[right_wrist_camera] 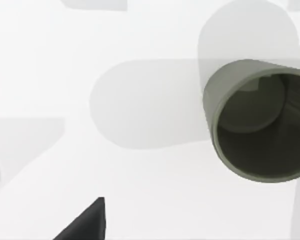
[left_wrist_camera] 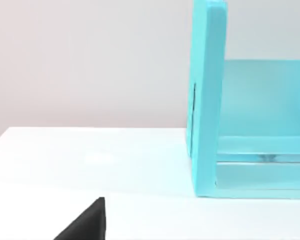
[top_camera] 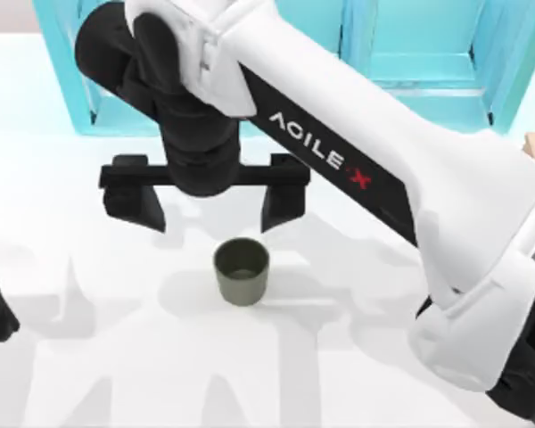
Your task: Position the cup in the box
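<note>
At worktop centre, cup (top_camera: 242,272) upright, light, rigid; we'd pinch its wall from both sides. Right gripper (top_camera: 214,207) spread wide, just behind.

Bare white desk (top_camera: 116,357) is seen on every side of the small, round, dark olive-grey cup (top_camera: 242,272), which stands upright and apart from everything. Above and behind it the right hand (top_camera: 212,209) is held wide open, both black fingers (top_camera: 135,203) clear of the rim. The far edge is blocked by a tall cyan shelf unit (top_camera: 428,80).
</note>
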You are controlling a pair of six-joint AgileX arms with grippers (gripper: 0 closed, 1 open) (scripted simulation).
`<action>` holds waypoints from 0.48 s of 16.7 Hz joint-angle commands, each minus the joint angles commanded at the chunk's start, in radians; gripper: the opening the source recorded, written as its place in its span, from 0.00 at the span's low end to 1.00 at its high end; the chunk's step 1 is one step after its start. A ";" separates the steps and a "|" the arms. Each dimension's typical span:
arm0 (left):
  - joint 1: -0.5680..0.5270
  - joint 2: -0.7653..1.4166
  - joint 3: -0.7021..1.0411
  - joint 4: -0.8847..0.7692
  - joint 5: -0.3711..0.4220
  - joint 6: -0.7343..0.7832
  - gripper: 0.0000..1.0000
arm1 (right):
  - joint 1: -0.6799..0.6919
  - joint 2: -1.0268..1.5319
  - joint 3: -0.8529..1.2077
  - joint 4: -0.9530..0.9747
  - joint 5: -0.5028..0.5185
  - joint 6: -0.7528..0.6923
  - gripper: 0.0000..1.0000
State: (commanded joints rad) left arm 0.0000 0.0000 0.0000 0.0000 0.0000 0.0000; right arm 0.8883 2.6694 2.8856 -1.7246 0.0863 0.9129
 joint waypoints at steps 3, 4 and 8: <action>0.000 0.000 0.000 0.000 0.000 0.000 1.00 | -0.002 -0.023 -0.100 0.083 0.000 -0.005 1.00; 0.000 0.000 0.000 0.000 0.000 0.000 1.00 | -0.003 -0.035 -0.155 0.125 -0.001 -0.006 1.00; 0.000 0.000 0.000 0.000 0.000 0.000 1.00 | -0.007 -0.094 -0.427 0.327 -0.002 -0.009 1.00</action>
State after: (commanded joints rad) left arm 0.0000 0.0000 0.0000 0.0000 0.0000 0.0000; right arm 0.8815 2.5753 2.4582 -1.3974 0.0848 0.9034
